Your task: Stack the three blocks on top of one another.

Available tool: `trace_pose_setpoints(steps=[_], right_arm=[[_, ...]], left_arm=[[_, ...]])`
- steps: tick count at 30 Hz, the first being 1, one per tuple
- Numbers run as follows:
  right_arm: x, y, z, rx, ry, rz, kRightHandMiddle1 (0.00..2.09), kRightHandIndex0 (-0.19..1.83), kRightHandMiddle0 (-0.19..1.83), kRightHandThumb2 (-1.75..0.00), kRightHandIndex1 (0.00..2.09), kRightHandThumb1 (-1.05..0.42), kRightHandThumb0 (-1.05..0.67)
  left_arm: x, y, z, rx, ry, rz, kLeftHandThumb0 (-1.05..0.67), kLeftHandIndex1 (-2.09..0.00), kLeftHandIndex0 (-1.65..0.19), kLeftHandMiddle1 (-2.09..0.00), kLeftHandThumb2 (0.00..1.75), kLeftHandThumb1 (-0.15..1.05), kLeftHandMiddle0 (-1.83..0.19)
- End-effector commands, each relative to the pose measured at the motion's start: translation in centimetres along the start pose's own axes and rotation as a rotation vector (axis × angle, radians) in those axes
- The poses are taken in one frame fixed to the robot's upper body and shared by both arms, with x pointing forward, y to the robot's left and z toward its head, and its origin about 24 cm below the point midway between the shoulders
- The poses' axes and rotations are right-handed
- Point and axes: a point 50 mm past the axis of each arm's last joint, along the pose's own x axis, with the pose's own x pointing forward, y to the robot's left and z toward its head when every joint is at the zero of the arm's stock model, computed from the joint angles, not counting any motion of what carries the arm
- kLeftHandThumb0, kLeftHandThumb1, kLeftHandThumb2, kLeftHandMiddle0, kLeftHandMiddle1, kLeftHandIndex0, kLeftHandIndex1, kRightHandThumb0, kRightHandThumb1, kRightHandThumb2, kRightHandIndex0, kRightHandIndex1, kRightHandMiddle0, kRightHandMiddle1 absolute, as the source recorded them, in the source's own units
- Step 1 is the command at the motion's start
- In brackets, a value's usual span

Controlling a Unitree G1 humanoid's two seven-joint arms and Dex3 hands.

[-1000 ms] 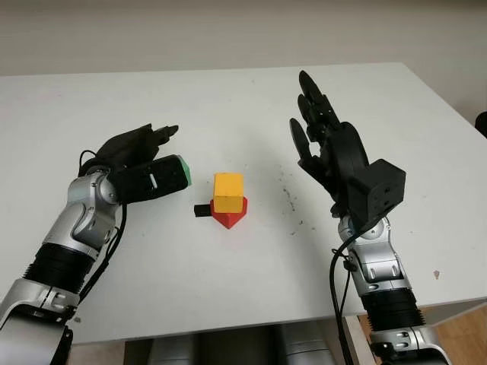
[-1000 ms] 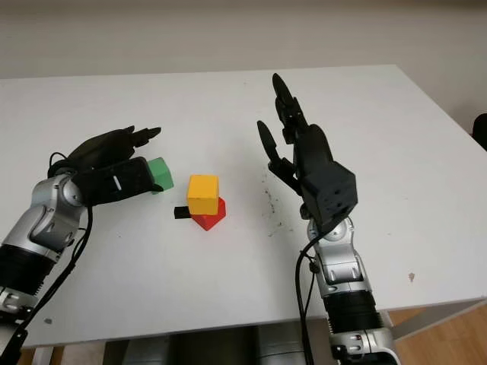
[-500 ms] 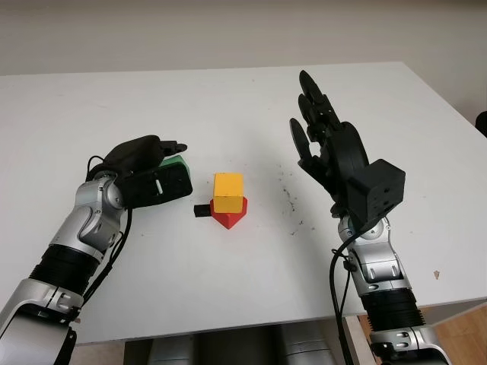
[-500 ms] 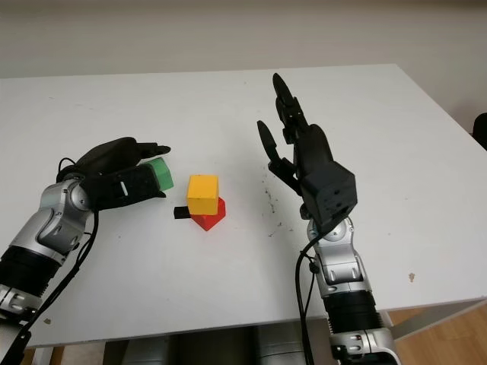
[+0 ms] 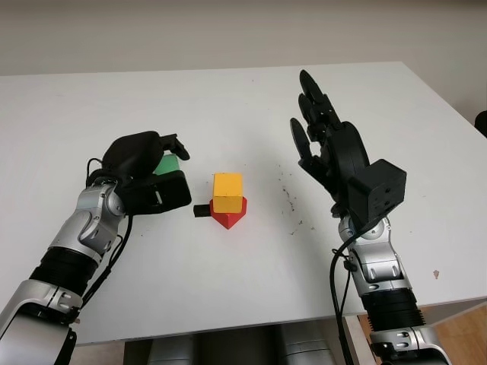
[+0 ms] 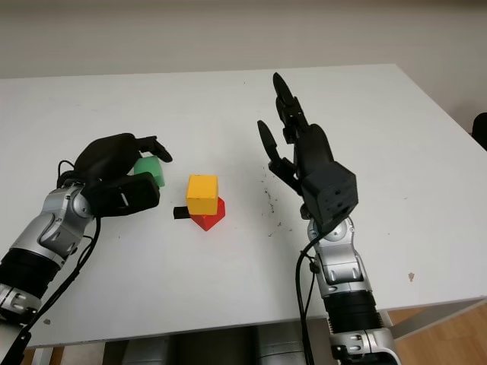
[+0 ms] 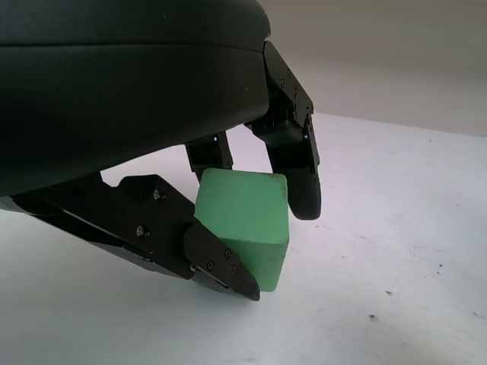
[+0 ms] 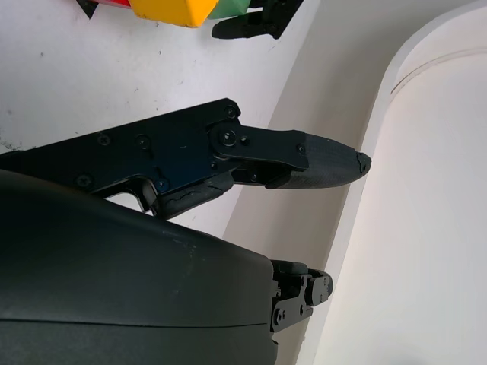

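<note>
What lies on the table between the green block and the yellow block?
Bare table next to the green block held by the left hand; a small black piece lies beside the yellow block, in the left eye view.

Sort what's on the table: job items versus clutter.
Job:
green block, held in the left hand
yellow block, sitting on the red block

Just there:
small black piece beside the red block
right hand, open, raised above the table

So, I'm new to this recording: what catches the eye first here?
The yellow block sitting on the red block mid-table, beside a small black piece. To its left, the left hand is closed around the green block; the right hand is open, raised on the other side.
</note>
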Motion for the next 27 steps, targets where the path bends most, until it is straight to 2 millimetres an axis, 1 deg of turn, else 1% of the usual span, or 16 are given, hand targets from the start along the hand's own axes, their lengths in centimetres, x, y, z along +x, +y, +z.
trace_pose_setpoints(steps=[1,3,7,9,10,11,13,14,15,18,20,22,24,27], right_arm=[[0.2,0.0,0.4,-0.002,-0.017,-0.002,0.06,0.1,0.13,-0.5,0.06,-1.05,-0.73],[0.2,0.0,0.4,0.002,-0.018,-0.001,0.07,0.1,0.13,-0.5,0.06,-1.05,-0.73],[0.3,0.1,0.5,0.012,-0.026,0.004,0.07,0.12,0.14,-0.49,0.07,-1.05,-0.72],[0.2,0.0,0.5,0.011,-0.032,0.004,0.08,0.13,0.15,-0.49,0.07,-1.05,-0.72],[0.2,0.0,0.5,0.012,-0.033,0.004,0.08,0.13,0.15,-0.49,0.07,-1.05,-0.72],[0.2,0.0,0.5,0.011,-0.033,0.003,0.08,0.13,0.16,-0.48,0.07,-1.05,-0.71],[0.2,0.0,0.5,0.007,-0.031,0.002,0.08,0.13,0.16,-0.48,0.07,-1.05,-0.71],[0.2,0.0,0.5,0.004,-0.027,0.001,0.09,0.14,0.16,-0.48,0.07,-1.05,-0.71],[0.2,0.0,0.5,0.004,-0.024,0.001,0.09,0.13,0.16,-0.48,0.07,-1.05,-0.71],[0.2,0.1,0.4,0.005,-0.025,0.002,0.09,0.14,0.16,-0.48,0.07,-1.05,-0.71],[0.2,0.1,0.4,0.006,-0.026,0.004,0.09,0.14,0.16,-0.48,0.07,-1.05,-0.71],[0.1,0.2,0.3,0.003,-0.02,0.004,0.09,0.15,0.16,-0.48,0.07,-1.05,-0.71],[0.1,0.2,0.3,-0.001,-0.017,0.003,0.09,0.15,0.16,-0.48,0.07,-1.05,-0.71],[0.1,0.3,0.3,-0.008,-0.021,0.005,0.09,0.15,0.16,-0.48,0.07,-1.05,-0.71]], left_arm=[[-0.2,-0.2,-0.3,0.015,0.013,0.001,-0.03,-1.13,-0.45,-1.15,0.05,0.9,-0.42],[-0.2,-0.1,-0.3,0.023,0.024,0.002,-0.03,-1.11,-0.45,-1.08,0.05,0.9,-0.44],[-0.2,0.4,-0.4,0.032,0.036,0.0,-0.04,-1.07,-0.44,-1.06,0.05,0.91,-0.46],[-0.1,1.0,-0.3,0.02,0.042,-0.001,-0.05,-1.07,-0.45,-1.08,0.05,0.9,-0.44],[0.0,1.5,-0.1,0.008,0.048,-0.002,-0.05,-1.05,-0.46,-1.05,0.05,0.9,-0.45],[0.0,2.5,0.1,-0.03,0.057,-0.011,-0.06,-1.03,-0.48,-0.99,0.05,0.9,-0.47],[0.1,3.9,0.5,-0.081,0.057,-0.03,-0.07,-1.02,-0.49,-0.96,0.06,0.9,-0.49],[0.0,4.9,0.7,-0.129,0.038,-0.035,-0.07,-1.02,-0.5,-1.07,0.06,0.9,-0.5],[0.0,5.8,1.0,-0.171,0.019,-0.04,-0.06,-1.03,-0.5,-1.12,0.05,0.9,-0.52],[-0.3,8.8,1.9,-0.262,-0.041,-0.073,-0.08,-1.07,-0.51,-1.2,0.05,0.89,-0.58],[-0.5,10.1,2.5,-0.289,-0.072,-0.098,-0.09,-1.11,-0.51,-1.21,0.05,0.9,-0.59],[-0.7,11.4,3.2,-0.291,-0.117,-0.139,-0.09,-1.2,-0.47,-1.23,0.06,0.91,-0.58],[-0.9,12.3,3.7,-0.284,-0.15,-0.173,-0.12,-1.25,-0.44,-1.22,0.05,0.91,-0.55],[-1.0,13.5,4.5,-0.258,-0.196,-0.208,-0.13,-1.32,-0.45,-1.26,0.05,0.89,-0.6]])
